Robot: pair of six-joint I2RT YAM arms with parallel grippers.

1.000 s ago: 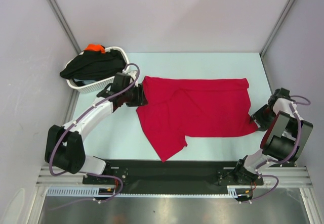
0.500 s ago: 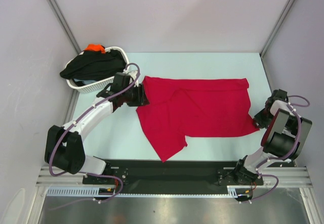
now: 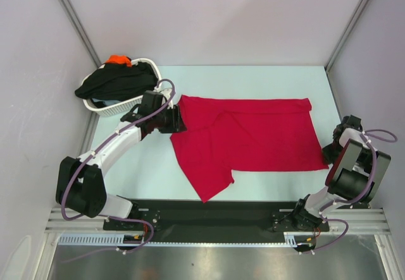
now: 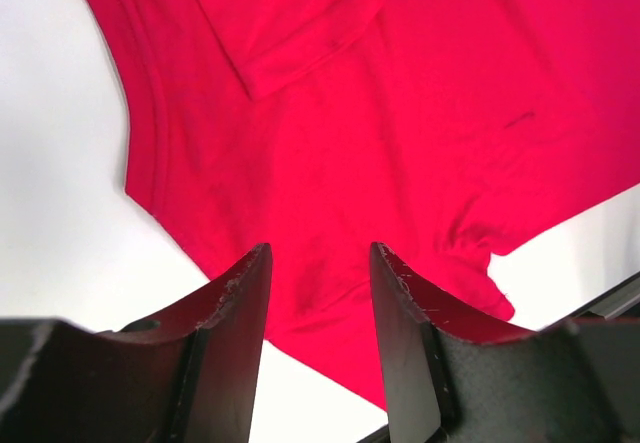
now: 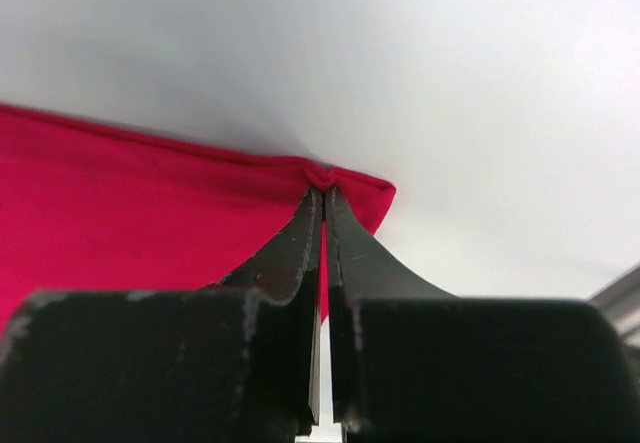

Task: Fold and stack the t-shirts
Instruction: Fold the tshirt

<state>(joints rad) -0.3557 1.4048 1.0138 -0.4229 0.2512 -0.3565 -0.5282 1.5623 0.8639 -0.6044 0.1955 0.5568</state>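
Overhead: pale table inside grey-walled booth, red t-shirt spread flat at centre, one flap reaching toward 7 o'clock. At 10 o'clock corner, white basket holds black t-shirt and orange t-shirt. Bare table along 12 o'clock edge and between shirt and arm bases. The left gripper sits at shirt's 9 o'clock edge, right gripper at its 4 o'clock corner, close to side wall.

Left wrist: jaws apart above red cloth, nothing held.

Right wrist: jaws closed, pinching hem corner; bare table beyond.
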